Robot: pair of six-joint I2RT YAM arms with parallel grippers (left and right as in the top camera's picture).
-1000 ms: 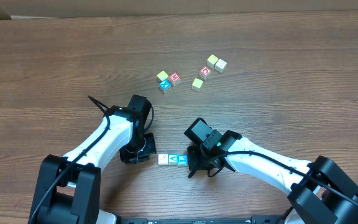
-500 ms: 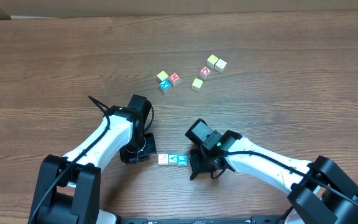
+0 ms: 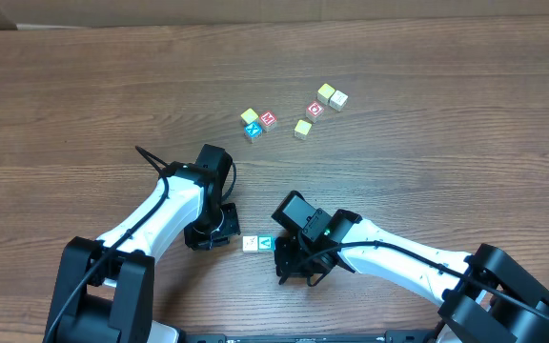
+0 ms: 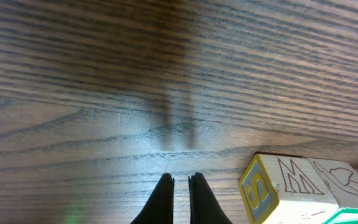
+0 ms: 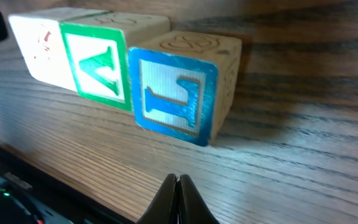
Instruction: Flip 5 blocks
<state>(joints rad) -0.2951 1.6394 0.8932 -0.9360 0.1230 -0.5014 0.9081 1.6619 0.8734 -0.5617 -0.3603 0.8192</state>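
Observation:
Three blocks stand in a row near the table's front edge: a white one (image 3: 251, 244), a teal-green one (image 3: 266, 244), and a blue-framed one (image 5: 173, 93) that my right arm hides in the overhead view. In the right wrist view the white block (image 5: 42, 46) and green block (image 5: 98, 62) sit beside the blue one. My right gripper (image 5: 179, 180) is shut and empty, just short of the blue block. My left gripper (image 4: 180, 182) is shut and empty, left of the row's end block (image 4: 258, 196). From above, the left gripper (image 3: 225, 232) and right gripper (image 3: 287, 265) flank the row.
Several more blocks lie farther back: a yellow-green (image 3: 250, 116), red (image 3: 268, 119) and blue one (image 3: 254, 131) together, then a yellow one (image 3: 302, 128), a red one (image 3: 315, 109) and a pale pair (image 3: 332, 95). The table's front edge (image 5: 17, 180) is close behind the right gripper.
My right arm has swung left and toward the front edge, and it now covers the blue block in the overhead view. The left arm and the blocks have not moved.

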